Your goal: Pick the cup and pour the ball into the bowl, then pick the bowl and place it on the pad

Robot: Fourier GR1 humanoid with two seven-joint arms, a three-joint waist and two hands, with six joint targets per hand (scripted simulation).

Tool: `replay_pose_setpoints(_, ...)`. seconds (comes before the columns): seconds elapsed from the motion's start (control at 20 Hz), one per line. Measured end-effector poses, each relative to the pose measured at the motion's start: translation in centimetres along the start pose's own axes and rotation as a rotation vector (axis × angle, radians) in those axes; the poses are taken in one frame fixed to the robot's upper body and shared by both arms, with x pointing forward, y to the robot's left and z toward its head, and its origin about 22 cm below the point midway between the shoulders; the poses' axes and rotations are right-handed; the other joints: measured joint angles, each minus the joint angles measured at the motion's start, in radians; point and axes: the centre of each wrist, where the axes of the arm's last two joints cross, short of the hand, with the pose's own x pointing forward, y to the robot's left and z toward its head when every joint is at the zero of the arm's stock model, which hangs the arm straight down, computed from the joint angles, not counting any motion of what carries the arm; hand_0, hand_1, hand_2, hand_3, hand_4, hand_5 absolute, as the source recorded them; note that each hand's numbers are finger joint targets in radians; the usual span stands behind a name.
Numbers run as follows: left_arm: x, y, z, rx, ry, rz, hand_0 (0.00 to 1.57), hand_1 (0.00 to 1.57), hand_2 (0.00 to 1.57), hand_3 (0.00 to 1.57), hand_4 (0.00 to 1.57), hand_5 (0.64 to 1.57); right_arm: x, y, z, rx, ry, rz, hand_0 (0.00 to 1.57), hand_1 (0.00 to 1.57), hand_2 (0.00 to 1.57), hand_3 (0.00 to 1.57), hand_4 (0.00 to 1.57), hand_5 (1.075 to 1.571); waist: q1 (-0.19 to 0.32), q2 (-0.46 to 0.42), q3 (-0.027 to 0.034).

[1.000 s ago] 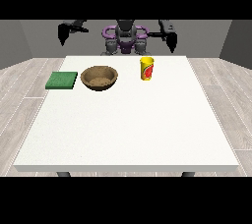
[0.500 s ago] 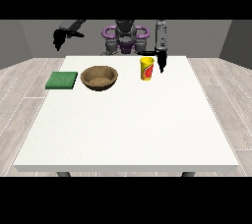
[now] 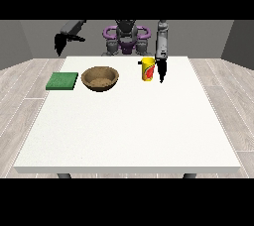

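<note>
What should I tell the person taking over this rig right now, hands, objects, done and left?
Hand at the view's right: lowered beside the yellow cup, not holding it.
Hand at the view's left: raised off the table's left edge, holding nothing.
Cup upright, right of the wooden bowl; green pad left of the bowl.
Done: nothing yet.
Left: grasp cup, pour ball into bowl, set bowl on pad.

Yellow cup with red label (image 3: 147, 68) upright, far side of white table (image 3: 129, 126). Black hand at view's right (image 3: 161, 69) just beside it. Brown wooden bowl (image 3: 100, 78) and flat green pad (image 3: 62, 81) sit to the left.
</note>
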Motion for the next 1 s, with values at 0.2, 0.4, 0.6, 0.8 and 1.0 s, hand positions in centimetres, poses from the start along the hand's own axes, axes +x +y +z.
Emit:
replay_pose_setpoints(0.2, -1.0, -0.4, 0.1, 0.007, -0.003, -0.001, 0.0, 0.0, 0.0, 0.0, 0.0, 1.527, -0.1, -0.2, -0.5, 0.001, -0.007, 0.0, 0.0, 0.0, 0.0, 0.0, 0.0, 1.571, -0.003, 0.011, 0.0003)
replay_pose_setpoints(0.4, -1.4, -1.5, 0.1, 0.024, -0.022, -0.053, 1.25, 1.25, 1.57, 1.57, 1.33, 1.287, 0.3, -0.3, -1.1, 0.014, -0.014, 0.003, 0.0, 0.0, 0.0, 0.0, 0.0, 1.57, -0.023, 0.02, 0.0042)
replay_pose_setpoints(0.6, -1.7, -1.2, 1.0, 0.033, -0.092, -0.22, 1.32, 1.32, 1.57, 1.57, 1.47, 1.246, 0.9, -0.7, -1.3, 0.033, -0.031, 0.008, 0.0, 0.0, 0.0, 0.0, 0.0, 1.57, -0.054, 0.025, 0.014)
replay_pose_setpoints(0.8, -1.6, -1.0, 1.3, 0.051, -0.132, -0.298, 1.33, 1.33, 1.57, 1.57, 1.5, 1.245, 1.5, -1.6, -1.4, 0.035, -0.043, 0.018, 0.0, 0.0, 0.0, 0.0, 0.0, 1.57, -0.07, 0.031, 0.0211)
replay_pose_setpoints(1.0, -2.0, -2.1, 2.3, -0.022, -0.052, -0.362, 1.35, 1.35, 1.57, 1.57, 1.55, 1.306, 0.3, -3.4, -0.1, -0.001, 0.046, 0.016, 0.0, 0.0, 0.0, 0.0, 0.0, 1.57, -0.031, -0.054, 0.009)
